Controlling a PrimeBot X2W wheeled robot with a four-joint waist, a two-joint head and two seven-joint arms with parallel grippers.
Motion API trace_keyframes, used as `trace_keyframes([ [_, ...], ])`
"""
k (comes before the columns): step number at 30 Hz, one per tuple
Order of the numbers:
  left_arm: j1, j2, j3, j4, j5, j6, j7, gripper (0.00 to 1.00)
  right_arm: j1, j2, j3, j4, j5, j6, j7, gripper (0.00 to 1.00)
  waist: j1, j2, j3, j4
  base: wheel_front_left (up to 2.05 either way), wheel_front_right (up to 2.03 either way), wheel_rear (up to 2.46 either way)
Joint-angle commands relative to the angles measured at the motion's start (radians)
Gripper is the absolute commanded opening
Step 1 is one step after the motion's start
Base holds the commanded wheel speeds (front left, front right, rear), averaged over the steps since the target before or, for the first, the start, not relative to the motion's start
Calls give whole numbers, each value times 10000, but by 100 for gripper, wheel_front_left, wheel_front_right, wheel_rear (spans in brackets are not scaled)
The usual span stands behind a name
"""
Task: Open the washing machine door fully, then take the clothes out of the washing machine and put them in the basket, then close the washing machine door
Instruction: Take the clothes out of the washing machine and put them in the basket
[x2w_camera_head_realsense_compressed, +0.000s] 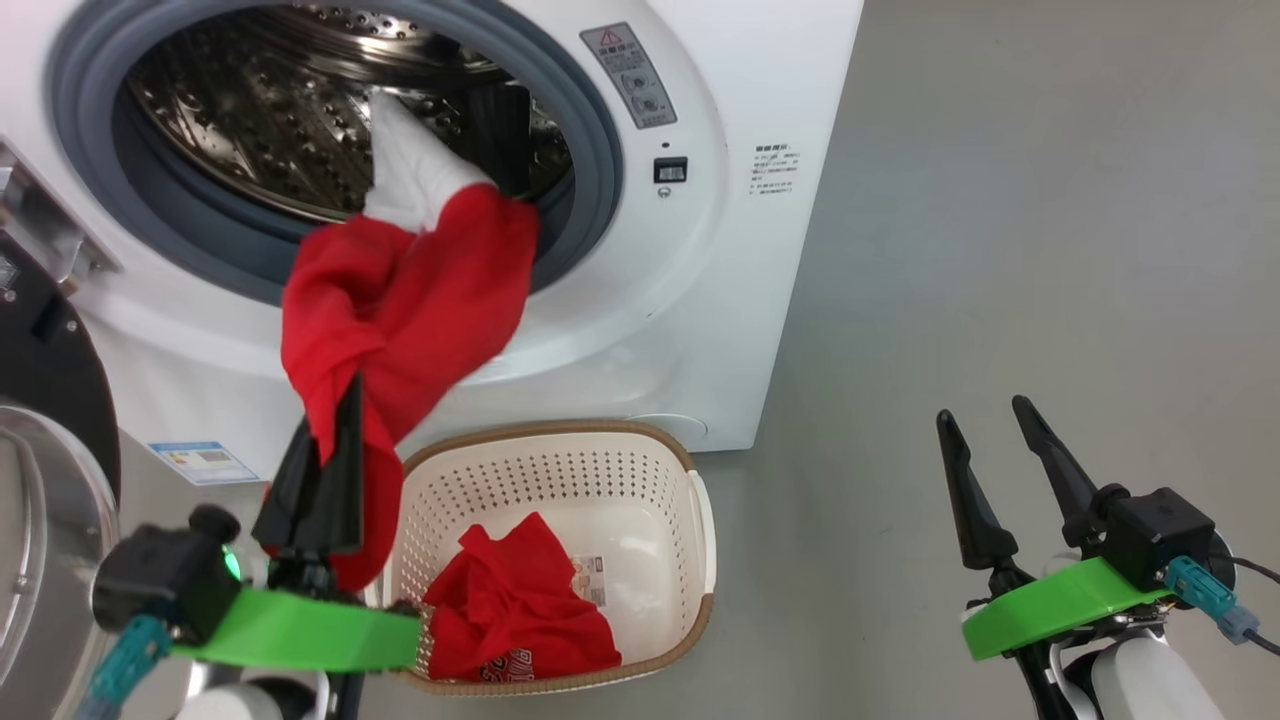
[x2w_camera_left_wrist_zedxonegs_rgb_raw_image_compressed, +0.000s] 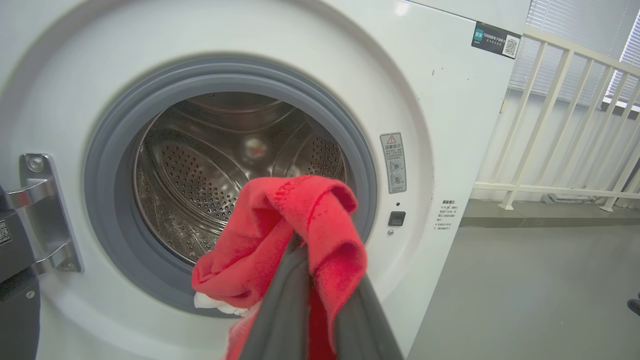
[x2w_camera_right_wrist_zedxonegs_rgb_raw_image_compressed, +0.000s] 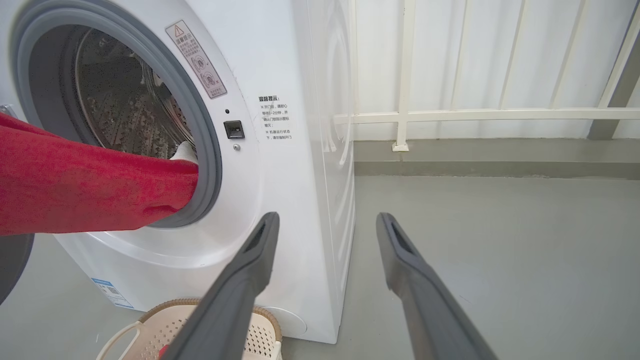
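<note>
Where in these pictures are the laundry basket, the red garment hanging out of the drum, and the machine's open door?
basket (x2w_camera_head_realsense_compressed: 545, 480): head view, its perforated back wall.
red garment (x2w_camera_head_realsense_compressed: 400, 300): head view, middle of the hanging cloth.
washing machine door (x2w_camera_head_realsense_compressed: 45, 380): head view, its black rim at far left.
</note>
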Motion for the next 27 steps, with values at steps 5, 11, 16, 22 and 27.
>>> trace_keyframes([
  [5,630,216,199,-1528,155,291,297,0,65,-22,242,-265,141,48,-63,100,0,0,-68,81,0,0,0],
  [11,915,213,122,-2328,196,423,460,0,82,-22,238,-296,120,48,-63,100,0,0,-47,111,0,0,0],
  [16,933,151,-84,-2296,10,323,661,0,27,-22,258,-305,110,48,-63,100,0,0,81,107,0,0,0],
  [22,415,-14,-406,-974,-251,76,699,0,-100,-22,394,-306,175,48,-63,100,0,0,421,6,0,0,0],
  [27,-305,-206,-749,570,-442,-155,703,0,-234,-22,445,-285,187,48,-63,100,0,0,766,-130,0,0,0],
])
